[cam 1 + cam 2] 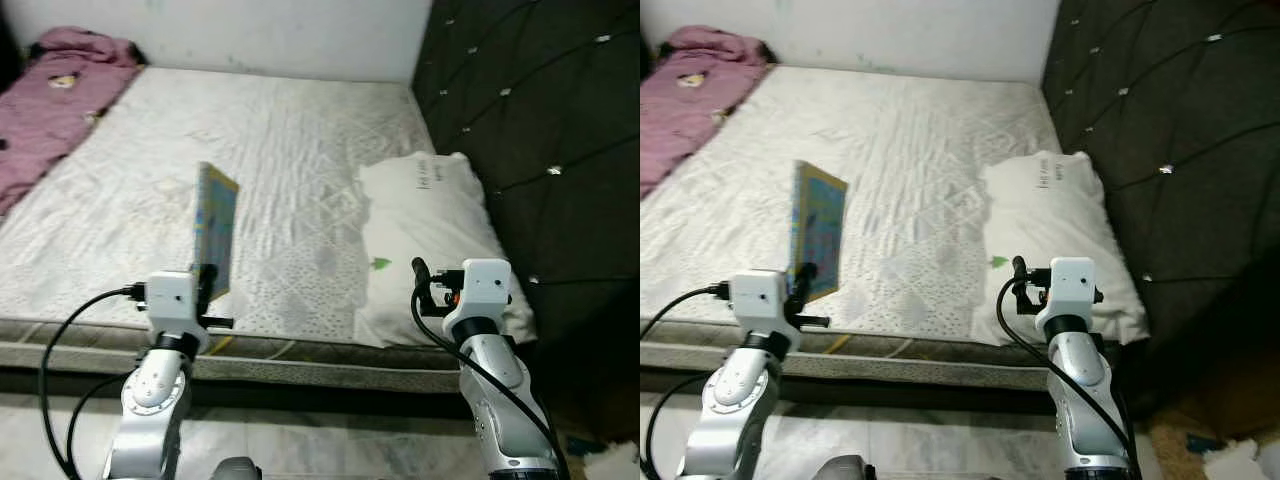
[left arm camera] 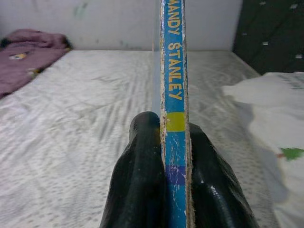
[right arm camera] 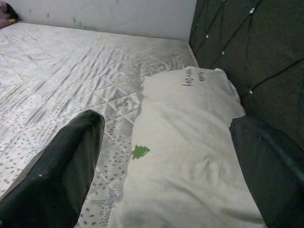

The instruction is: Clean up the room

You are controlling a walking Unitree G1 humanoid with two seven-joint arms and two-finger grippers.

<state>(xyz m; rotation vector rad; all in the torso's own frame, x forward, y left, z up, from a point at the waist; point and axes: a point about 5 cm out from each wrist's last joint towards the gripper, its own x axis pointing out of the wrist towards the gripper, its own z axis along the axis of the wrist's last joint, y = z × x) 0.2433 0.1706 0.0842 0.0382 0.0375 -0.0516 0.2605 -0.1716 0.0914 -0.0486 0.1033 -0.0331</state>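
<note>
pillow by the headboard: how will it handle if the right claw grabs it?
Likely floppy: the pillow lies flat and creased on the mattress. Probably light for its size, so it should drag easily. A corner pinch by the open right claw would probably sag.

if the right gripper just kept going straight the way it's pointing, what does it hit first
Most likely the white pillow. The right gripper is open, and the pillow lies directly ahead between its fingers, beside the dark headboard. Depth is hard to judge, so how soon it would touch is unclear.
</note>
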